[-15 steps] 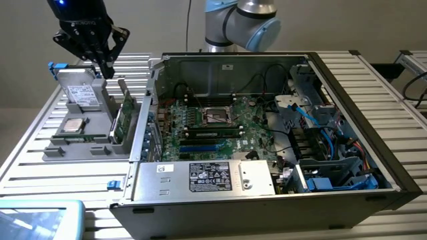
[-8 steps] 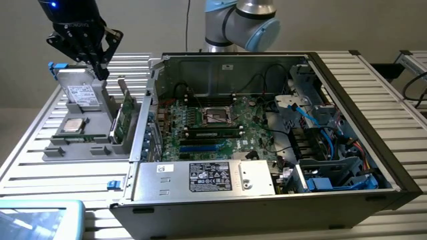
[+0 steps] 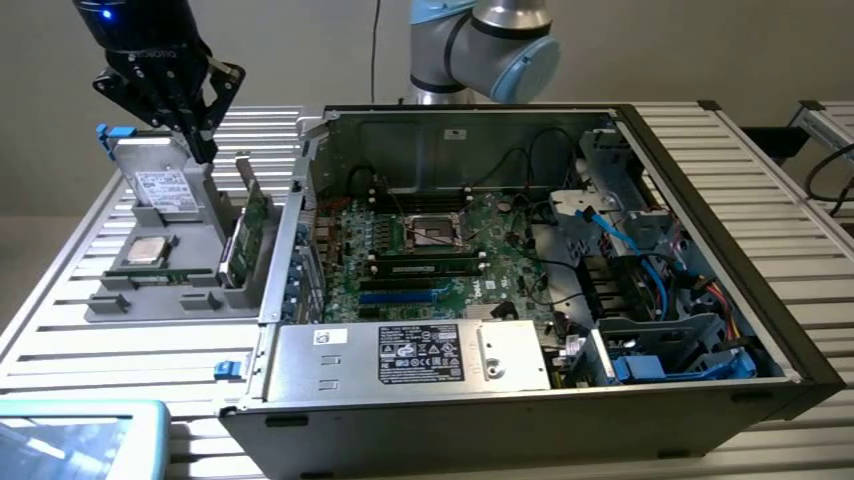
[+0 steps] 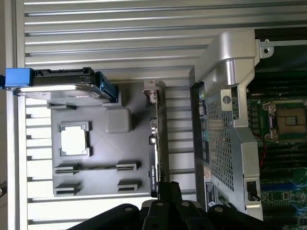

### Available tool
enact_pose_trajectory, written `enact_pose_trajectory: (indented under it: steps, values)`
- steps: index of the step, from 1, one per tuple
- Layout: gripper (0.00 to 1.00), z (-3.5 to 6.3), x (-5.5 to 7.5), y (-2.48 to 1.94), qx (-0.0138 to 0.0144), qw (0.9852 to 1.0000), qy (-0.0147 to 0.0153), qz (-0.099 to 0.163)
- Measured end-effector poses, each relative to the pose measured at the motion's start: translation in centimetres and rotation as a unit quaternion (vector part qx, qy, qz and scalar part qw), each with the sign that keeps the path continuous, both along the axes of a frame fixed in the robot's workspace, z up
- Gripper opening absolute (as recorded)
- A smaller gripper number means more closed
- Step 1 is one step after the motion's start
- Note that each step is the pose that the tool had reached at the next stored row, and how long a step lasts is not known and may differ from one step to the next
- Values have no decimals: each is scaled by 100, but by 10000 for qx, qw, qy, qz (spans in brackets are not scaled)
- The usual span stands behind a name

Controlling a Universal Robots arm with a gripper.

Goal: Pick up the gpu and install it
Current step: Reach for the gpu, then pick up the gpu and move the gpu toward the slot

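We see the gripper (image 3: 203,152) hanging over the grey holder (image 3: 160,300) that sits toward one end of the slatted tabletop (image 3: 54,335). Its jaws are drawn together to a single tip, with nothing between them, and they touch nothing that we can make out. In the exterior view the tip sits above the gap between the hard drive (image 3: 163,185) and the gpu (image 3: 248,225).

The gpu stands on its long edge in a slot along the holder's edge nearest the computer case (image 3: 534,440), just beside the case's outer wall. From the wrist view we look down on the card (image 4: 154,158) edge-on, with the gripper's tip (image 4: 169,187) over one end of it.

The hard drive (image 4: 57,88), with a blue tab, stands upright at a corner of the holder (image 4: 103,153), and a processor (image 3: 144,250) lies flat in a recess near the holder's middle.

The case lies on its side with the lid off, and its motherboard (image 3: 414,250) is in plain sight. The arm (image 3: 481,45) rises behind the case at the tabletop's far edge
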State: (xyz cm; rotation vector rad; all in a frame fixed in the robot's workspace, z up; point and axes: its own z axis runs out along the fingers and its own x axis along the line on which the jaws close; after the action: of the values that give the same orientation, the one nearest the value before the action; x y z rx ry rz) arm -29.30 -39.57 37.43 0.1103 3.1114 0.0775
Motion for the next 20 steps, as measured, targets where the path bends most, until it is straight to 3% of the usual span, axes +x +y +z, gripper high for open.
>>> enact_pose_trajectory:
  steps: [13,14,20]
  values:
    - [13,-1,0,0,1,10000,-1,0]
    - [25,-1,0,0,1,10000,-1,0]
    - [38,-14,-3,-1,7,10000,-2,1]
